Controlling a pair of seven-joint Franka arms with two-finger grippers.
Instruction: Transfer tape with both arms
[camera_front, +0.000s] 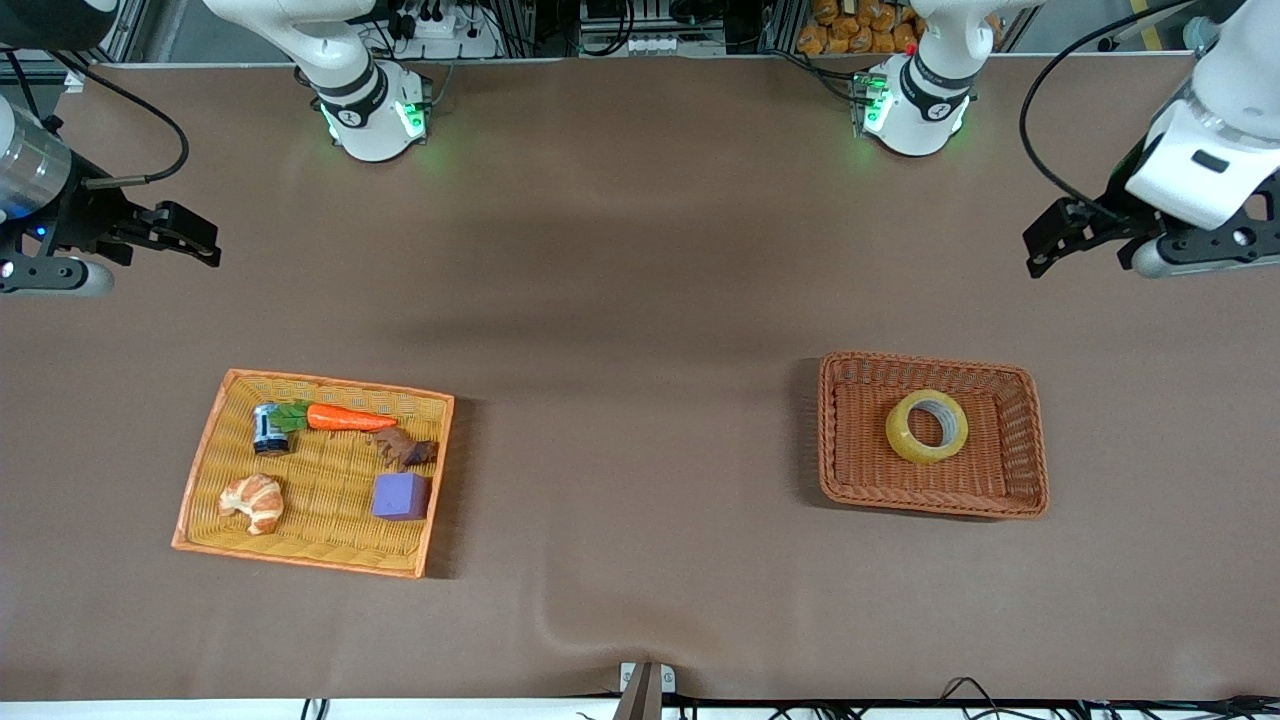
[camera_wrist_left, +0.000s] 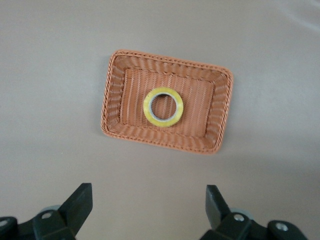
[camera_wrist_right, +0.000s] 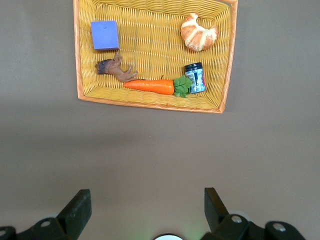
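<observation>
The yellowish tape roll (camera_front: 927, 426) with a grey core lies flat in the brown wicker basket (camera_front: 1020, 440) toward the left arm's end of the table; it also shows in the left wrist view (camera_wrist_left: 163, 107). My left gripper (camera_front: 1045, 245) is open and empty, held high over bare table near that end. My right gripper (camera_front: 195, 243) is open and empty, high over bare table at the right arm's end. In the wrist views the left gripper (camera_wrist_left: 149, 202) and the right gripper (camera_wrist_right: 148, 205) both show spread fingers with only table between them.
A yellow wicker tray (camera_front: 205, 465) toward the right arm's end holds a carrot (camera_front: 340, 417), a small dark jar (camera_front: 269, 428), a brown figure (camera_front: 404, 449), a purple cube (camera_front: 401, 496) and a croissant (camera_front: 254, 502). Brown cloth covers the table between the two baskets.
</observation>
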